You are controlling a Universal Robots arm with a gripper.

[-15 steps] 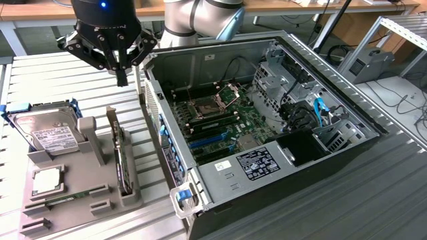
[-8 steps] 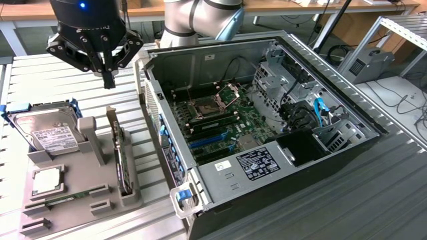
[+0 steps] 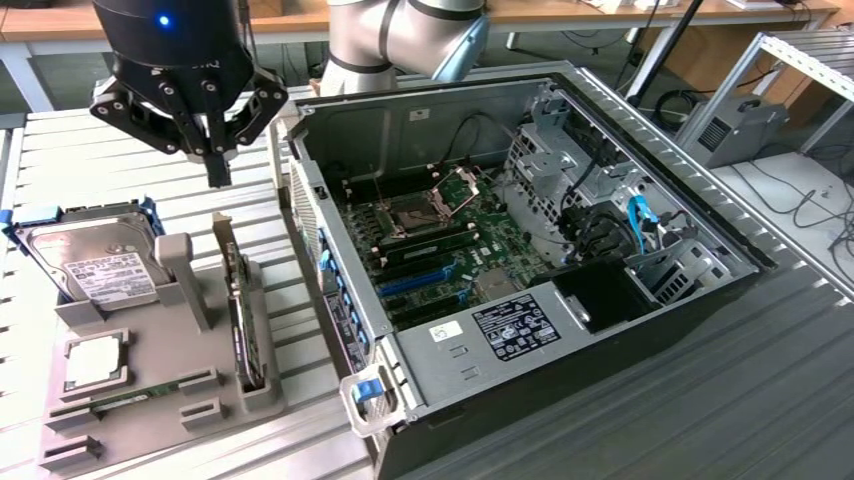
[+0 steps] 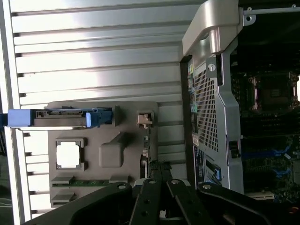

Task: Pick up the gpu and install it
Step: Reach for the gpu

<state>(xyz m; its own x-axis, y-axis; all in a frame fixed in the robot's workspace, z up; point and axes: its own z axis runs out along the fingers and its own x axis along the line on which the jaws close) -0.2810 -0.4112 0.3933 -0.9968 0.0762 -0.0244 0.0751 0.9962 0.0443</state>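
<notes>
Exterior view: nothing of the job shows as done yet. The gpu (image 3: 238,300), a thin green circuit card with a long silver end bracket, stands on edge in a slot of the grey moulded plastic holder (image 3: 187,290), at about eight o'clock in the frame. The arm's black fingers (image 3: 218,168) hang over it at about eleven o'clock. They are pressed together to a narrow point and hold nothing. The card lies at six o'clock from their tips, apart from them, so the pick-up, the carry and the seating are all left, as I judge it.

The wrist view looks down past the fingers (image 4: 151,197) onto the card's thin upper edge (image 4: 146,157), which runs close by the fingertips.

The open silver-grey metal computer case (image 3: 387,125) lies on the slatted aluminium desk (image 3: 134,170), at three o'clock from the holder. Inside it, the green motherboard's blue and black expansion slots (image 3: 414,285) look free.

Sharing the holder are a silver boxy hard drive with a white label and blue frame (image 3: 94,265) at nine o'clock from the card, a square silver processor chip (image 3: 94,362) and a narrow green memory stick (image 3: 134,393) at about seven o'clock.

The case's near wall rises between the card and the board, so I judge it the main thing in the way. Black cables and blue plugs (image 3: 638,225) crowd the case's three o'clock side.
</notes>
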